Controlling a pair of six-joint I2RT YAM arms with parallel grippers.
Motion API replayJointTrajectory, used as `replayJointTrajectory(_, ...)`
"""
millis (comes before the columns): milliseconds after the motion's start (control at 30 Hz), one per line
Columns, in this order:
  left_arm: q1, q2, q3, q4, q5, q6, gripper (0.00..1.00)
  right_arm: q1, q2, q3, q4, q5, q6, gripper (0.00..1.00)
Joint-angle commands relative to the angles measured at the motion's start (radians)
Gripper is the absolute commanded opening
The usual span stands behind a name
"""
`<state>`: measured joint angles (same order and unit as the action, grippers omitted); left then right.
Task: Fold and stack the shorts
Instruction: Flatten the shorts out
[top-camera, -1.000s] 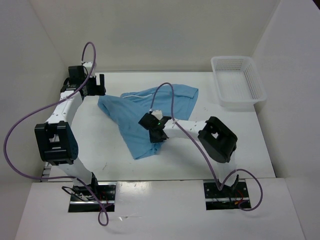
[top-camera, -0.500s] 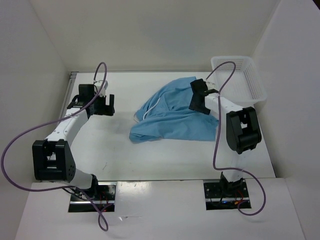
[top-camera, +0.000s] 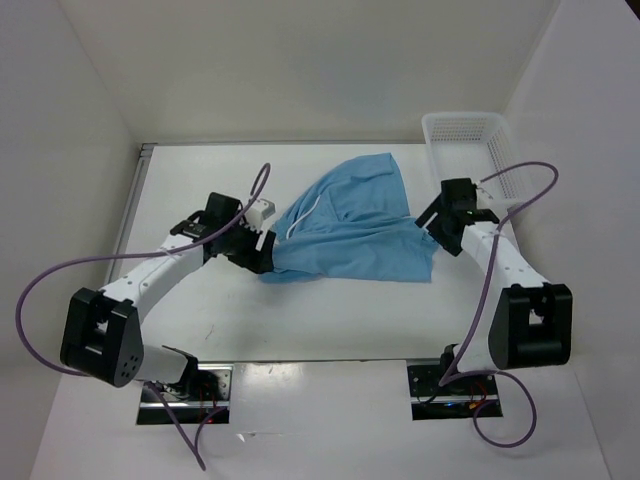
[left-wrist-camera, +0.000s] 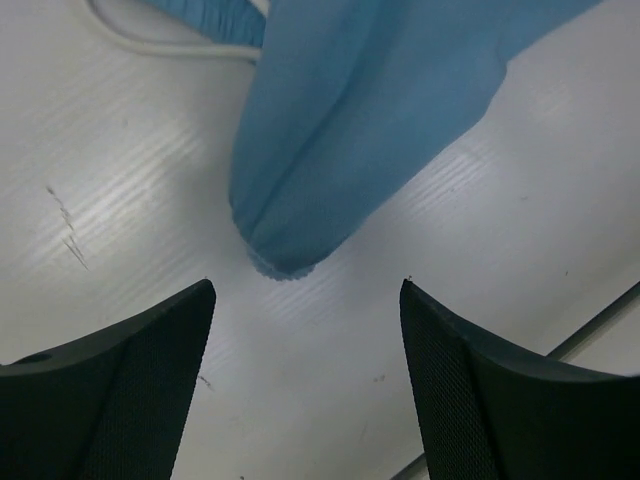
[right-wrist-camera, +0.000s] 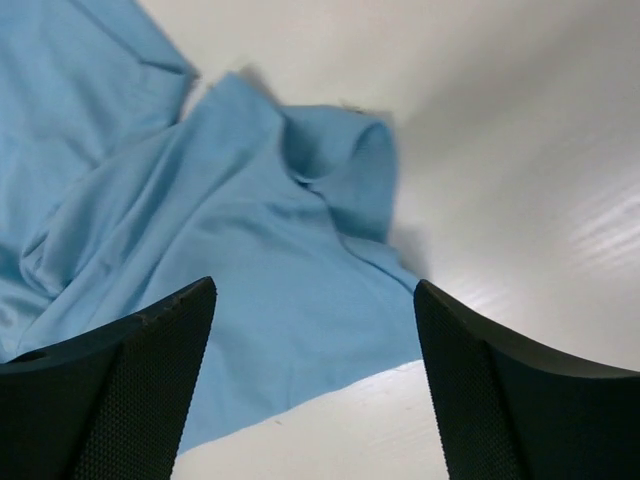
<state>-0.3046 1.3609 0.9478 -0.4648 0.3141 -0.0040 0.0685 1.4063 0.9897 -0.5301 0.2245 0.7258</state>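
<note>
The light blue shorts (top-camera: 352, 228) lie rumpled across the middle of the table, with the white drawstring (top-camera: 303, 213) showing near their left side. My left gripper (top-camera: 263, 256) is at their left end. In the left wrist view a rounded fold of the shorts (left-wrist-camera: 340, 130) points at the gap of the left gripper (left-wrist-camera: 305, 287), which stands open just short of it over bare table. My right gripper (top-camera: 432, 222) is at the shorts' right edge. In the right wrist view it (right-wrist-camera: 313, 287) stands open above the hem of the shorts (right-wrist-camera: 200, 220), gripping nothing.
A white mesh basket (top-camera: 462, 122) stands at the back right, just behind the right arm. Purple cables (top-camera: 60, 275) loop off both arms. White walls close in the table on the left, back and right.
The right gripper opened, let the shorts go and moved to their right edge. The left arm swung from the back left to the shorts' left end. The shorts now lie spread further right.
</note>
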Motion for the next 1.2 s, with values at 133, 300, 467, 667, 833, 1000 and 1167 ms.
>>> replayJointTrajectory(133,-0.020,0.015,-0.052,-0.067,-0.043,0.004,0.80,-0.056,-0.021,-0.075,0.030,-0.085,0.069,0.83)
replayJointTrajectory(300,-0.021,0.084,-0.060,-0.008,-0.041,0.004,0.80,-0.056,0.022,-0.095,0.042,-0.094,0.078,0.83)
replayJointTrajectory(467,-0.070,0.185,0.012,0.048,-0.070,0.004,0.78,-0.056,0.046,-0.137,0.030,-0.094,0.098,0.83)
replayJointTrajectory(667,-0.070,0.262,0.069,0.072,-0.138,0.004,0.61,-0.035,0.074,-0.174,-0.004,-0.094,0.119,0.83)
replayJointTrajectory(833,-0.070,0.262,0.091,0.090,-0.168,0.004,0.35,0.013,0.121,-0.183,-0.004,-0.108,0.132,0.82)
replayJointTrajectory(1000,-0.070,0.282,0.114,0.091,-0.205,0.004,0.00,0.042,0.143,-0.154,-0.099,-0.057,0.132,0.82)
replayJointTrajectory(1167,-0.070,0.258,0.169,0.066,-0.320,0.004,0.00,0.042,0.099,-0.131,-0.166,-0.034,0.141,0.82)
